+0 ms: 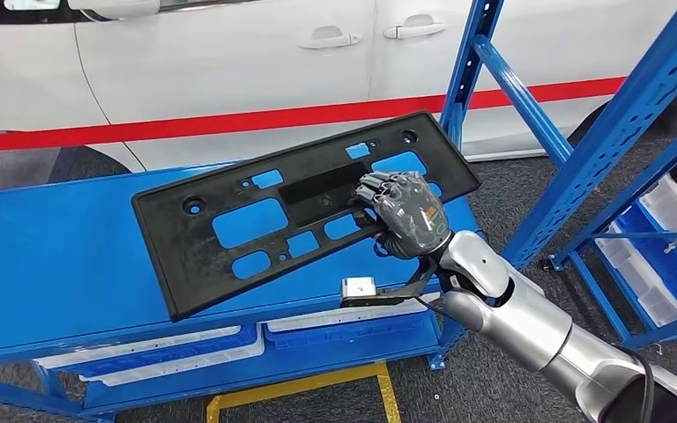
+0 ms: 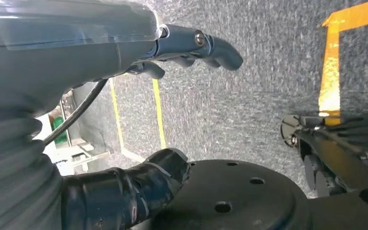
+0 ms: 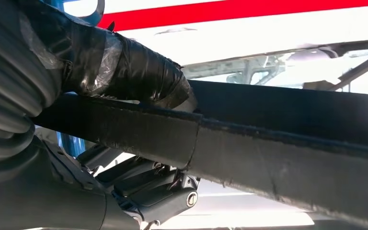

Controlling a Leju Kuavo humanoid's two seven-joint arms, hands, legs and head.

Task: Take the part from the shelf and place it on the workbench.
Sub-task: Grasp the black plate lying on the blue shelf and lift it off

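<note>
One black part [image 1: 300, 207], flat and full of holes, tilted over the blue shelf [image 1: 62, 264], reaching toward its right edge. Clamped along its right side by the right hand [image 1: 405, 216], fingers on top, thumb under. Left hand [image 2: 191, 48] down over grey floor [image 2: 249, 100], fingers apart, holding nothing.

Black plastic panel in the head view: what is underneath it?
Under the flat black plastic panel with cut-outs, gripped by the right hand, the blue metal shelf top shows through the openings. Whether the panel rests on it is unclear; its solid parts hide the surface below.
</note>
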